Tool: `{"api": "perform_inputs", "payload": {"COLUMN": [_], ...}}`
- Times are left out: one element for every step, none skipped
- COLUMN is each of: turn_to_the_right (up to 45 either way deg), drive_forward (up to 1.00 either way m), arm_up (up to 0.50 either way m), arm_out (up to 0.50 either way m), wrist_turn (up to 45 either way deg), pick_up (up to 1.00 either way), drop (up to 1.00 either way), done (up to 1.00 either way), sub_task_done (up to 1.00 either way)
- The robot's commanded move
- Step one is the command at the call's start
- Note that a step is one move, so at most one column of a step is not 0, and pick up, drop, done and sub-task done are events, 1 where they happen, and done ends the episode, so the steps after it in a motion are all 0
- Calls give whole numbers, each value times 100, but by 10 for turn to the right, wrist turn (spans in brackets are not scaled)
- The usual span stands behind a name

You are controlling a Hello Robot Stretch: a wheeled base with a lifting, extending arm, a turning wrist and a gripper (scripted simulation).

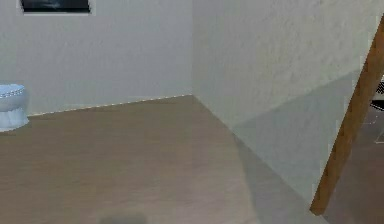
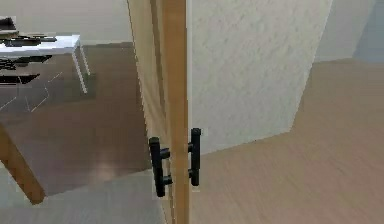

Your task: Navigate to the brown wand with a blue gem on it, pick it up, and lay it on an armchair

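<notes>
In the arm side view a wooden door (image 2: 165, 80) stands edge-on in the middle, with black handles (image 2: 160, 167) on both faces. Past it on the left, a white table (image 2: 45, 42) carries several small dark things too small to name. The forward view faces a bare room corner with a wood floor (image 1: 120, 160).
A white rounded object (image 1: 10, 105) stands at the forward view's left edge by the wall. A dark framed picture (image 1: 55, 6) hangs at the top. A slanted wooden door edge (image 1: 350, 125) crosses the forward view's right. A white wall block (image 2: 250, 70) stands beside the door.
</notes>
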Motion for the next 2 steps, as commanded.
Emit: {"api": "perform_inputs", "payload": {"turn_to_the_right": [0, 450], "drive_forward": [40, 0], "arm_up": [0, 0], "arm_out": [0, 0], "wrist_turn": [0, 0], "pick_up": [0, 0], "drop": [0, 0], "done": [0, 0], "sub_task_done": [0, 0]}}
